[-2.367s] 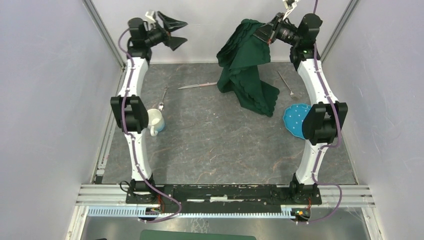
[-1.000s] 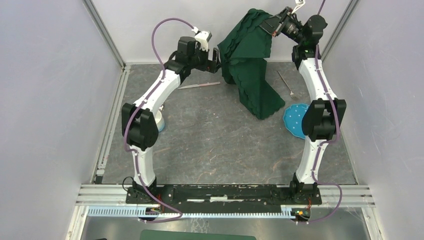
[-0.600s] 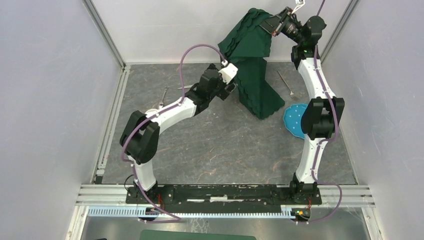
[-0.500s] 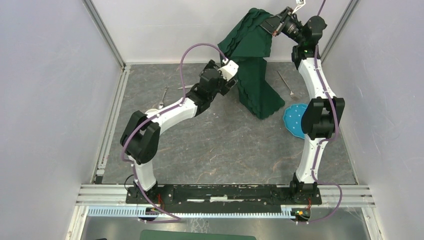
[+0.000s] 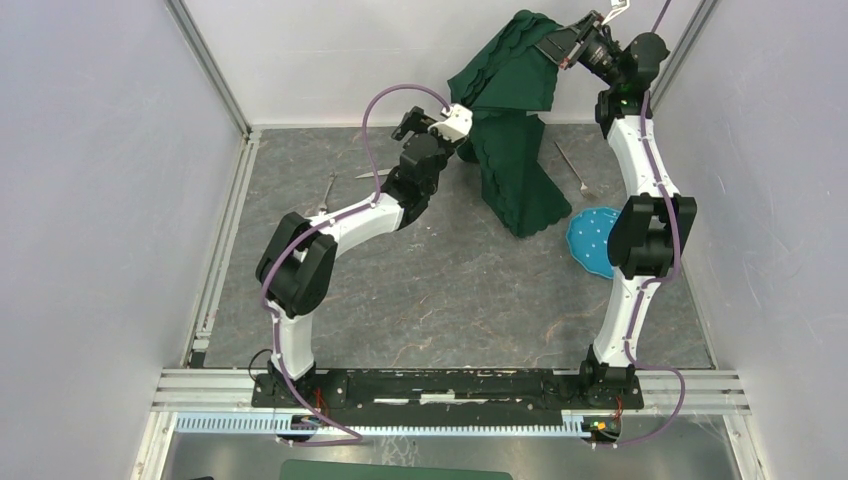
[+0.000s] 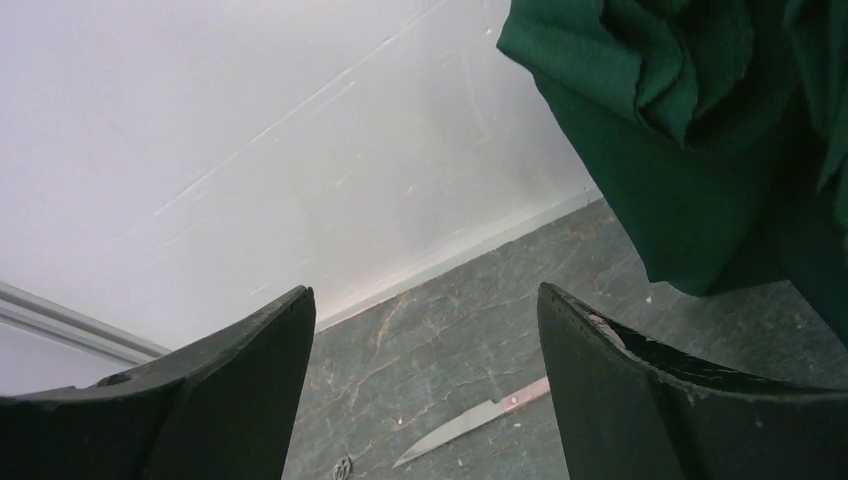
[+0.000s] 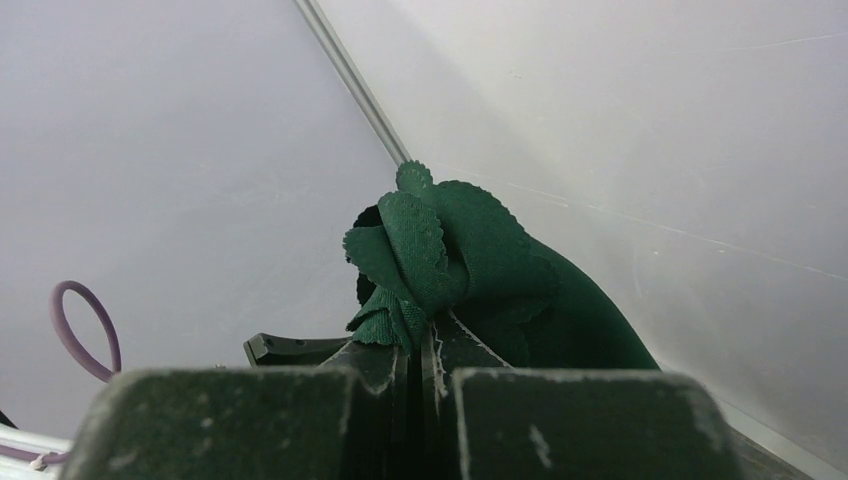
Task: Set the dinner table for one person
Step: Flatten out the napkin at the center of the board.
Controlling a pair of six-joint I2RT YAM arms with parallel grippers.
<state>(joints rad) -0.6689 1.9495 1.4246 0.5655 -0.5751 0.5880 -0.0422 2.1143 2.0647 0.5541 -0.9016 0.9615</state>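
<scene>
A dark green scallop-edged cloth [image 5: 510, 130] hangs from my right gripper [image 5: 557, 45], which is shut on its bunched top corner [image 7: 410, 250] high by the back wall. The cloth's lower end rests on the dinner table [image 5: 450, 290]. My left gripper [image 5: 418, 122] is raised just left of the hanging cloth, open and holding nothing. In the left wrist view the left gripper [image 6: 425, 300] faces the back wall, with the cloth [image 6: 680, 150] at upper right, clear of the fingers. A knife [image 6: 480, 420] lies on the table below.
A spoon [image 5: 325, 195] lies at the back left and the knife [image 5: 366, 175] shows partly behind the left arm. A fork [image 5: 572, 165] lies at the back right. A blue dotted plate [image 5: 592, 240] sits beside the right arm. White walls close off the back and sides.
The left arm has swung from the back left corner across to the cloth's left side, and its jaws have narrowed slightly. The right gripper has lifted the cloth a little higher.
</scene>
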